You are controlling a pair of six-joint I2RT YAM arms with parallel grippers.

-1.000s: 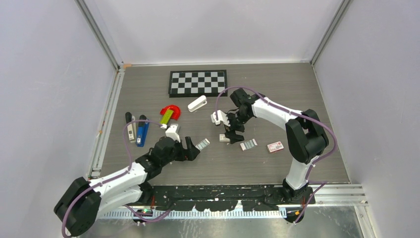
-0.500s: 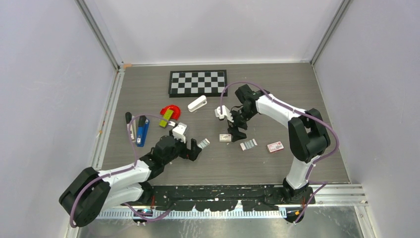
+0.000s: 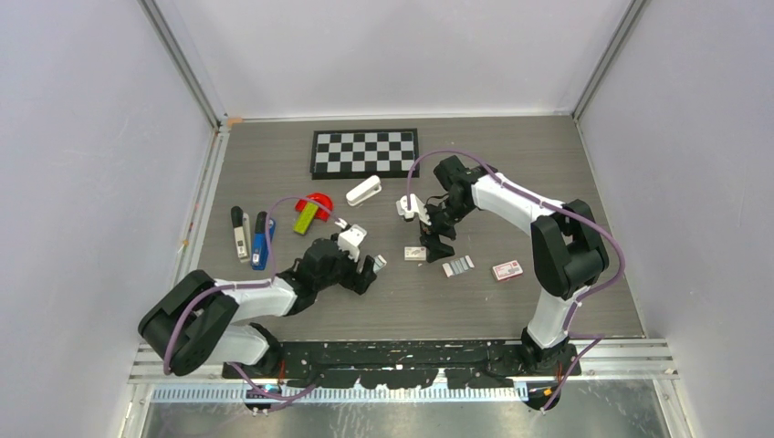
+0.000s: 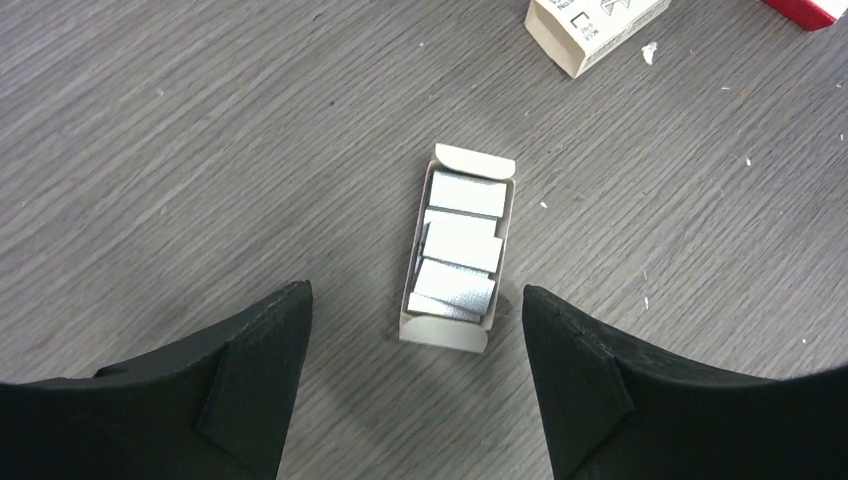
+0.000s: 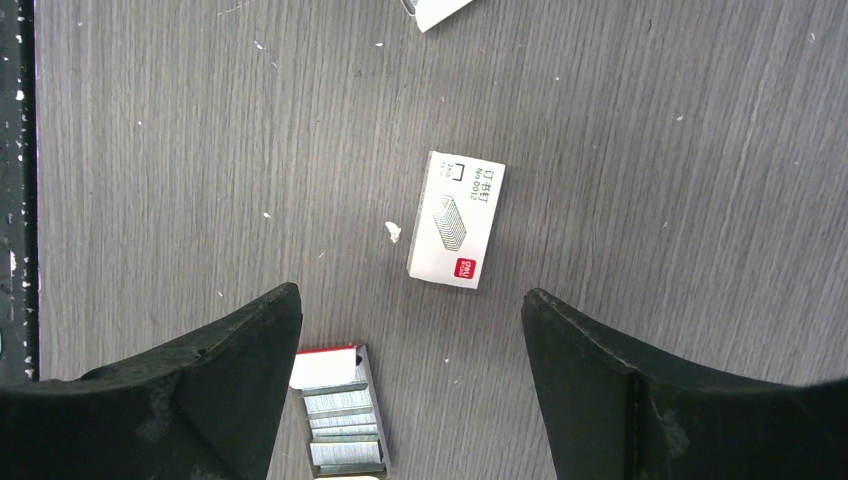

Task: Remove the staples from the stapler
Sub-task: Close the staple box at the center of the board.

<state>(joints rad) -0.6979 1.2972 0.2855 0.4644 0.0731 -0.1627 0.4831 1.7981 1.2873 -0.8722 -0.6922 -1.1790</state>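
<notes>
Left hand (image 4: 415,297), jaws wide and empty, hovers over an open cardboard box of silver staple strips (image 4: 456,250); right hand (image 5: 410,297), equally spread, hangs above a closed white staple box (image 5: 457,220). The small bright-blue plastic stapler (image 3: 263,240) lies well apart near the left edge of the grey counter (image 3: 548,164), apparently closed and untouched, unloading seemingly not yet begun.

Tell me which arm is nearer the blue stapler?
Left. The left end effector hovers right of the stapler, over a staple box; the right end effector is farther right.

Grey wood-grain table (image 3: 511,173), blue stapler (image 3: 262,242), white stapler (image 3: 363,192), black-and-white checkered board (image 3: 365,152)
</notes>
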